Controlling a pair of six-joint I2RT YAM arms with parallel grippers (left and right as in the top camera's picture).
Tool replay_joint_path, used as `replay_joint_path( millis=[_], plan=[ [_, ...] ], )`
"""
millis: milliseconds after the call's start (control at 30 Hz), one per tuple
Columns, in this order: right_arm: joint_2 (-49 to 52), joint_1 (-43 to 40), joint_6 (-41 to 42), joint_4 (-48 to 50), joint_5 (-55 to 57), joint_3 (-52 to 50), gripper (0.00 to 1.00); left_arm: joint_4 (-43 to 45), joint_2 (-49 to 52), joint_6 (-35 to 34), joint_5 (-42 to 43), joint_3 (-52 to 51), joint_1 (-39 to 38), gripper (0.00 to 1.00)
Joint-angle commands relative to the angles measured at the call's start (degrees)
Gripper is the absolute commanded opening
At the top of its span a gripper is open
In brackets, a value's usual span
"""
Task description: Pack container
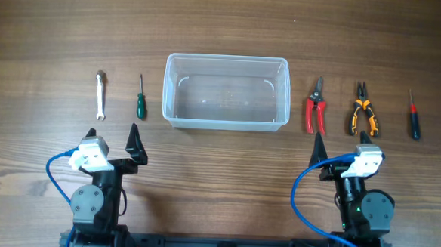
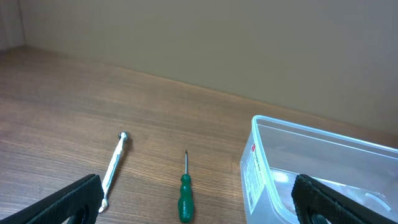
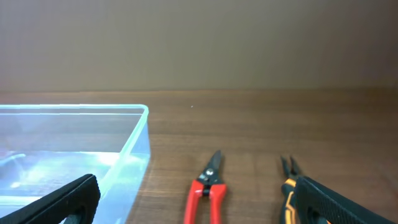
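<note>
Hovered on either side of the container [image 1: 225, 125] at mid-table, left gripper [image 1: 114, 142] and right gripper [image 1: 342, 156] spread wide, gripping nothing.
Needed to pinch the green screwdriver [image 1: 140, 104], just left of the container, mid-handle.

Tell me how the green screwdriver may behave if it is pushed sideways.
The green screwdriver probably rolls, since its handle looks round and it lies flat on the wooden table. It seems stiff and light: thin metal shaft, small handle.
</note>
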Motion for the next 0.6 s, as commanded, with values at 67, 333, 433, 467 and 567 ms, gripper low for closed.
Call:
replay_joint_path(
  millis=[67, 333, 433, 467, 567],
  plan=[
    [0.7, 0.07, 2.51, 0.68, 1.88, 6.47, 1.0, 0.33, -0.39, -0.5, 0.28, -0.66, 0.37, 1.0],
    [10.6, -3.43, -2.8, -15.26, 15.8, 27.67, 1.0, 0.35, -0.39, -0.5, 0.28, -0.66, 0.37, 1.0],
    [19.12, -7.15, -5.35, -24.94, 16.33, 39.08, 1.0, 0.33, -0.39, -0.5, 0.28, -0.66, 0.37, 1.0],
    [22.14, -8.68, -6.43, -27.82, 16.35, 42.82, 1.0, 0.35, -0.39, -0.5, 0.28, -0.66, 0.37, 1.0],
    [31.04, -13.68, -9.09, -35.39, 15.72, 53.86, 1.0, 0.35, -0.39, -0.5, 0.28, -0.66, 0.37, 1.0]
  ],
)
